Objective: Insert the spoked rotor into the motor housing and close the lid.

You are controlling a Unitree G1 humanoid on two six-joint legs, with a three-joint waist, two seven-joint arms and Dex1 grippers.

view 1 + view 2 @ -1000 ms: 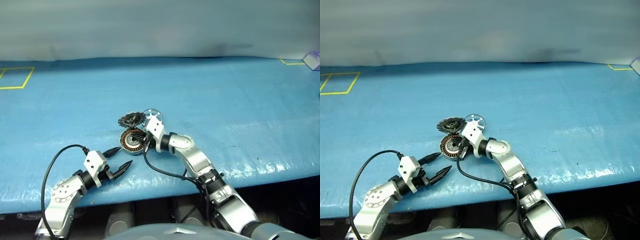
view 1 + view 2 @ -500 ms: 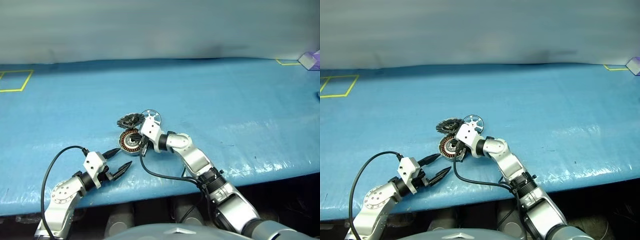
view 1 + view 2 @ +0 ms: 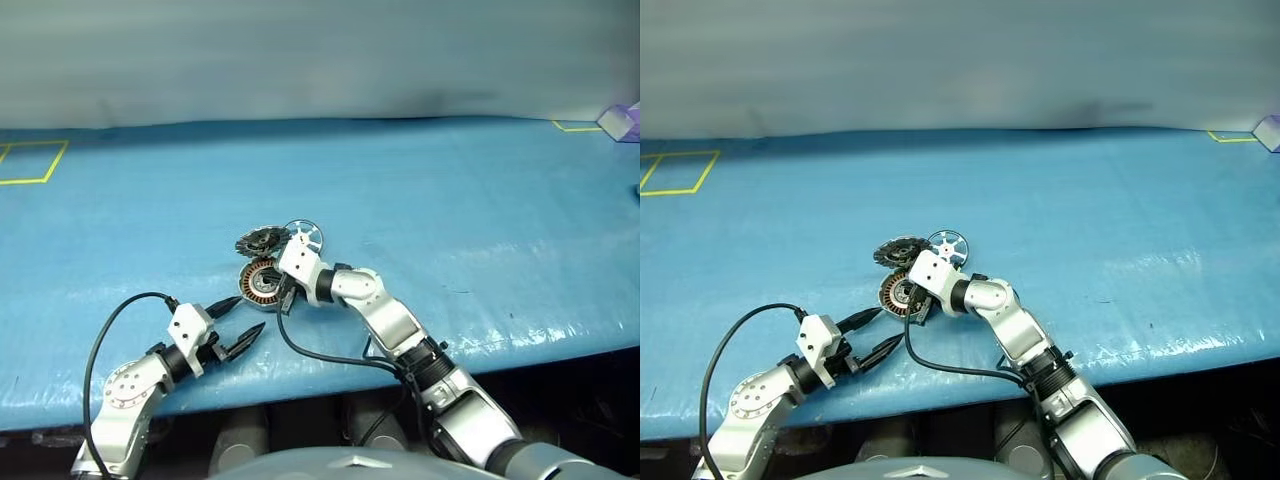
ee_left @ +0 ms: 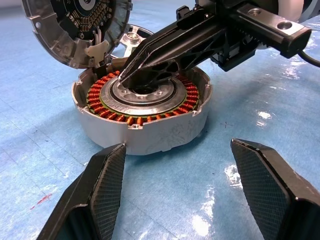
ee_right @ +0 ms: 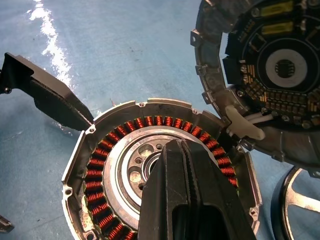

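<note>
The right end effector, fingers pressed together, is resting its tip on the grey centre of the motor housing near the counter's front edge, now turned slightly. The left end effector is waiting spread just beside. The lid is leaning against the housing, partly cut off; the spoked rotor is lying behind.

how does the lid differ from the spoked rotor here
The lid is a dark disc with a notched edge and a circuit board face; the spoked rotor is a shiny open wheel with gaps between its spokes. The lid leans tilted against the motor housing, joined to it by white wires, while the spoked rotor lies flat on the blue table beside them. Both are round and lie outside the housing.
</note>
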